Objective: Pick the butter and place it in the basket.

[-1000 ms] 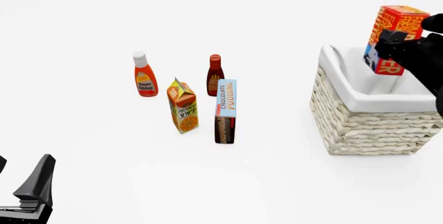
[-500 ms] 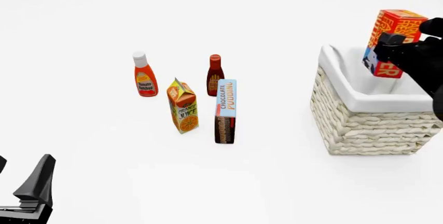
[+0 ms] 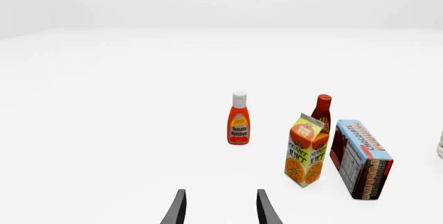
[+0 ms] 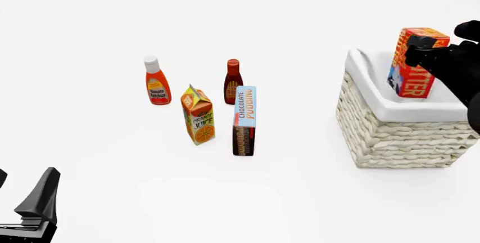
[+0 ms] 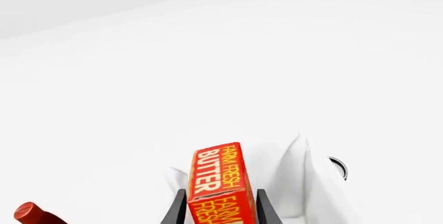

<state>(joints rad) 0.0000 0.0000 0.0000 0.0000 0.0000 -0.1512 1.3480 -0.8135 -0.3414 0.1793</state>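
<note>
The butter (image 4: 411, 63), a red and orange carton, is upright between the fingers of my right gripper (image 4: 421, 46), which has opened and let it go. Its lower end is inside the rim of the cream wicker basket (image 4: 405, 142) at the right. In the right wrist view the butter (image 5: 220, 182) sits between the two dark fingers (image 5: 177, 211), above the basket's white liner (image 5: 299, 180). My left gripper (image 4: 30, 209) is open and empty at the near left corner; the left wrist view shows its fingers (image 3: 178, 209) spread apart with nothing between them.
Left of the basket, mid-table, stand a ketchup bottle (image 4: 157, 81), a dark red sauce bottle (image 4: 233, 80), an orange juice carton (image 4: 199, 115) and a chocolate pudding box (image 4: 244, 120). They also show in the left wrist view, juice carton (image 3: 306, 150) and pudding box (image 3: 362, 159) nearest.
My right gripper has come down and slightly left, and has let go of the butter, so the carton's lower end now sits inside the basket's rim. The left arm has not moved.
</note>
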